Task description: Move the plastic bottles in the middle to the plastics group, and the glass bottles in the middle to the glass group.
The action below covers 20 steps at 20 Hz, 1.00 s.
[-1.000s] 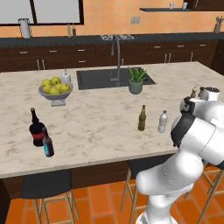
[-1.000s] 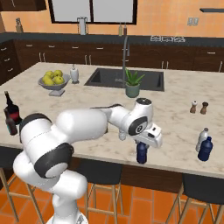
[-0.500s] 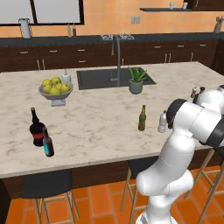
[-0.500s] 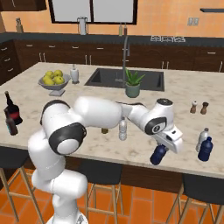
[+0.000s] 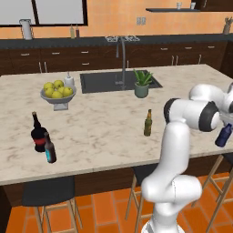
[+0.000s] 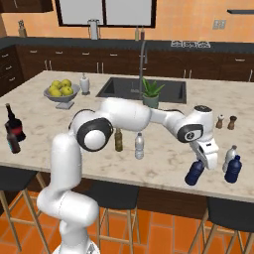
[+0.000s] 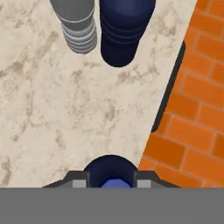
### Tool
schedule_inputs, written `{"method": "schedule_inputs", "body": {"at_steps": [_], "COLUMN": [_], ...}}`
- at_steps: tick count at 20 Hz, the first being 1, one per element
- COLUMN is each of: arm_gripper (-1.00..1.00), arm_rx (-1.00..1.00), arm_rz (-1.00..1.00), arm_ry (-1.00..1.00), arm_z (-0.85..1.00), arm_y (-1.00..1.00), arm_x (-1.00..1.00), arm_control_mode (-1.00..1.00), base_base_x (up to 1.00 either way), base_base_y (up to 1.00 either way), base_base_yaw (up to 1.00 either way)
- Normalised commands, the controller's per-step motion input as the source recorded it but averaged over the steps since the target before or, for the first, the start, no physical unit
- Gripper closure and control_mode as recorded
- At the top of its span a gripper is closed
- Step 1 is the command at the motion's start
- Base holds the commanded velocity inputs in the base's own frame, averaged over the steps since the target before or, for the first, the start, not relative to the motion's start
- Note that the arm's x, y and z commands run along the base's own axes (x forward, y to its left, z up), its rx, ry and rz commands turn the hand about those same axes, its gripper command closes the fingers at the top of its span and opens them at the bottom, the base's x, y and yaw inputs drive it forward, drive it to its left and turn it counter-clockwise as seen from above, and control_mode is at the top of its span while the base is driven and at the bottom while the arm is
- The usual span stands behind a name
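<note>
No lettering can be read; the bottle labels are plain colour patches.

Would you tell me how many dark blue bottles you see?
2: a held bottle, tilted in the tool; a standing bottle beside the pale bottle.

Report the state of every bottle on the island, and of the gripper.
gripper: closed on the held blue bottle's top.
held blue bottle: tilted, by the counter's front edge.
olive bottle: upright, free.
clear bottle: upright, free, mid-counter.
second blue bottle: upright, capped.
pale bottle: upright beside it.
wine bottle: upright.
brown bottle: upright.
</note>
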Motion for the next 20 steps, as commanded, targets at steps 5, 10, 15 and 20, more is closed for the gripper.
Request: {"method": "schedule_inputs", "body": {"at_steps": [5,10,15,20], "arm_gripper": [1.00,1.00,1.00,1.00], "arm_rx": [0.00,-0.01,-0.16,-0.36], "arm_rz": [-0.40,-0.36,-0.29,-0.19], "arm_ry": [-0.06,-0.08,-0.04,-0.03], "arm_z": [0.00,-0.04,-0.18,-0.32], "arm_y": [-0.39,-0.28,-0.04,0.03], "arm_x": [0.33,0.33,0.24,0.11], "arm_control_mode": [-1.00,-1.00,-1.00,-1.00], "base_base_x": [0.00,0.00,0.00,0.00], "base_base_y": [0.00,0.00,0.00,0.00], "base_base_yaw": [0.00,0.00,0.00,0.00]}}
